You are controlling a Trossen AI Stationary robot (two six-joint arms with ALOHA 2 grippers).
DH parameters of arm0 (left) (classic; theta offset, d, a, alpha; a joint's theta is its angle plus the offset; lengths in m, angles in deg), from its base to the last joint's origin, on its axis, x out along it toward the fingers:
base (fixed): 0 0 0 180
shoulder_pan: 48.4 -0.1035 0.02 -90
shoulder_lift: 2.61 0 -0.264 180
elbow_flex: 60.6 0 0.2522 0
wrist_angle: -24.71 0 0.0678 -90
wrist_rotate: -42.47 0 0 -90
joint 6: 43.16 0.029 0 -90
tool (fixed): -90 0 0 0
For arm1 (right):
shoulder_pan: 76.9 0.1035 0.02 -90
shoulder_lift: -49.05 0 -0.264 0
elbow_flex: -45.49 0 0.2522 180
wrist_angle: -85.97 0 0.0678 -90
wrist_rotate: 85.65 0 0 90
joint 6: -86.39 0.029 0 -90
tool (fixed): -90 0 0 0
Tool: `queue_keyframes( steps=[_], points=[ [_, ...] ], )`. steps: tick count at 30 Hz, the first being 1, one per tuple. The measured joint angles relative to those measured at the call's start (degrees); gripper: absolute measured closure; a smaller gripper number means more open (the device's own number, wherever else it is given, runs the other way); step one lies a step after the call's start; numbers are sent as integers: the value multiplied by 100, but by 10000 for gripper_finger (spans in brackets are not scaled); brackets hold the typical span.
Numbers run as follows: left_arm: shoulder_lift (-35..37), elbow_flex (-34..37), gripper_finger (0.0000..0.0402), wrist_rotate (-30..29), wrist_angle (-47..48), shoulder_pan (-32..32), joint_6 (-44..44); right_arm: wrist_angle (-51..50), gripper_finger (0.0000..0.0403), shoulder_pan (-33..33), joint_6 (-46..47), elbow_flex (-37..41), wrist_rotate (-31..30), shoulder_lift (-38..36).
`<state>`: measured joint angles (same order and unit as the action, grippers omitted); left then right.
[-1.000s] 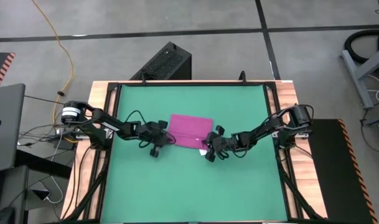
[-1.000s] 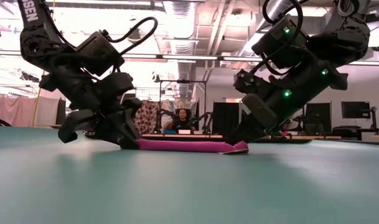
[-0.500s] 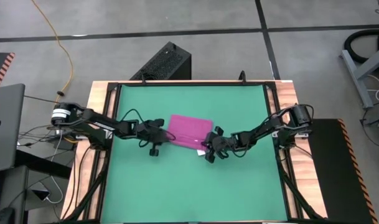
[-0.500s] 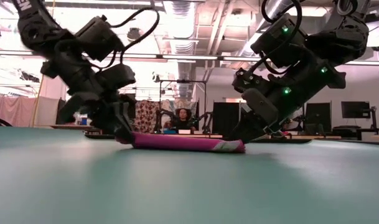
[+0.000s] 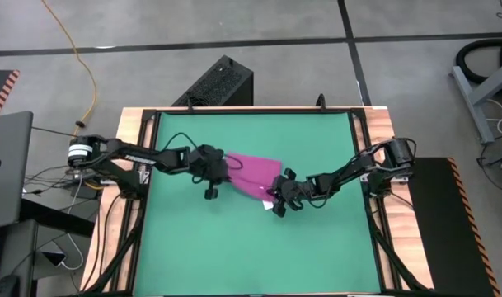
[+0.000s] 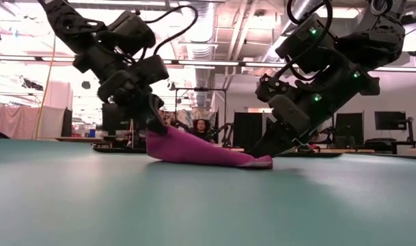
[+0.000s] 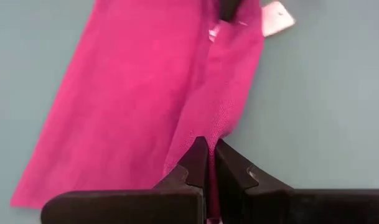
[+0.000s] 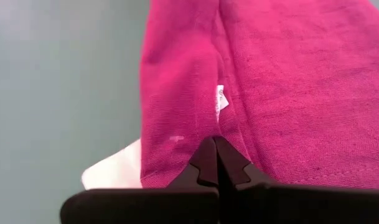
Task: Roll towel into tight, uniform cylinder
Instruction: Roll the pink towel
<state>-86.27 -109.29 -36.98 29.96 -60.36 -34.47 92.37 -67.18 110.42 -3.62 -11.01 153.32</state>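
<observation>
Towel (image 5: 252,172) pinched by both tools, tag (image 7: 277,17) partly cut off.

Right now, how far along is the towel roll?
Early. Done: both grips are made. The left gripper is shut on one end of the towel and holds that end off the green mat. The right gripper is shut on the other end, down at the mat. In hand: lifting. Left: all the rolling; the cloth shows no roll.

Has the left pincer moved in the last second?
Yes. Shut on the towel, the left pincer has risen off the green mat in the low view, lifting that end, while the right pincer pins the other end down.
</observation>
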Motion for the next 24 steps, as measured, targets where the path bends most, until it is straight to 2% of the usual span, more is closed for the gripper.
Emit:
queue_keyframes(
  steps=[4,9,18,24],
  points=[
    [2,-3,401,367,40,-367,-252,-2,399,0,-2,0,26,-2],
    [-17,60,401,453,-9,-561,-345,-2,399,0,-2,0,53,-2],
    [-1043,-77,401,540,-347,-583,-234,-8,399,0,-7,-9,98,-2],
    [-1107,-141,401,489,-348,-707,-138,-33,399,15,-7,-13,155,-2]
  ],
)
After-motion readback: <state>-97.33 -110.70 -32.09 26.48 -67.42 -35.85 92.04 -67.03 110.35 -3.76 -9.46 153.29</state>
